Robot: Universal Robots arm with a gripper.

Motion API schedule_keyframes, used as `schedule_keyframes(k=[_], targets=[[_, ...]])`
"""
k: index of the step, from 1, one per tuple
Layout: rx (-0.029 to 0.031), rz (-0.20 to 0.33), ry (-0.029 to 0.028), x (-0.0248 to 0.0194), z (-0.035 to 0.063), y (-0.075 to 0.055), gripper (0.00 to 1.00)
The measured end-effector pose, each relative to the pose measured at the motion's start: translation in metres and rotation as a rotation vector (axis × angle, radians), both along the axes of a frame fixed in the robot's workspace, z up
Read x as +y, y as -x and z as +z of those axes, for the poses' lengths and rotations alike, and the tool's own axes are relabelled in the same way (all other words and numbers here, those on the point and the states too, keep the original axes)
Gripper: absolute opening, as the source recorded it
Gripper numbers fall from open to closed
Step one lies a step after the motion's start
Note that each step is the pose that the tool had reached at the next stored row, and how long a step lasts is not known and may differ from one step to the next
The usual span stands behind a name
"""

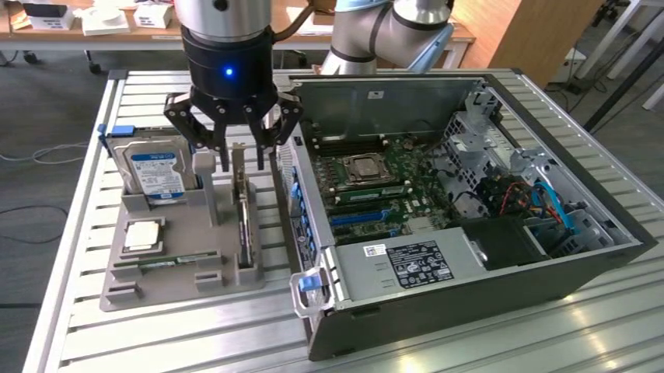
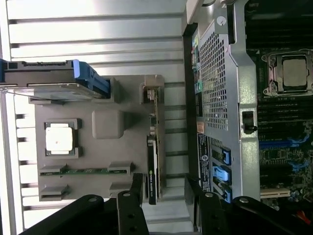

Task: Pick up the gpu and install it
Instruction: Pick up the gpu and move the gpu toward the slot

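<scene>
The gpu (image 1: 244,221) is a thin dark card standing edge-on in a slot of the grey holder tray (image 1: 155,289), just beside the open computer case (image 1: 581,264). My gripper (image 1: 236,146) hangs directly above the card's nearer part, open, with its fingers spread on either side and nothing between them. In the wrist view the gpu (image 2: 152,166) runs as a slim dark blade along the tray (image 2: 107,125), and my gripper (image 2: 166,205) straddles its end without touching it. The case's motherboard (image 1: 379,194) lies exposed with its blue slots (image 2: 276,144).
A silver hard drive with a blue label (image 1: 155,171) stands in the tray's far corner. A processor chip (image 1: 142,235) and a green memory stick (image 1: 171,263) lie nearer. The case's side wall (image 2: 220,83) and power supply (image 1: 415,264) border the tray closely.
</scene>
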State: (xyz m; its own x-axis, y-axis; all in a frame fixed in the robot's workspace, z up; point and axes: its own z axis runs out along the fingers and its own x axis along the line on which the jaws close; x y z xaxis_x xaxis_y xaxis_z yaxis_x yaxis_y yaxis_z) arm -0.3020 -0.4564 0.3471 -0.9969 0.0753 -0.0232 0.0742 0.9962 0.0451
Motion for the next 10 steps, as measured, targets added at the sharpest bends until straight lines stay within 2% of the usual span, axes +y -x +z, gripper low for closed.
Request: schedule_keyframes(k=[10], targets=[[0.0,0.0,0.0,-0.0009,-0.0181,0.0,0.47]])
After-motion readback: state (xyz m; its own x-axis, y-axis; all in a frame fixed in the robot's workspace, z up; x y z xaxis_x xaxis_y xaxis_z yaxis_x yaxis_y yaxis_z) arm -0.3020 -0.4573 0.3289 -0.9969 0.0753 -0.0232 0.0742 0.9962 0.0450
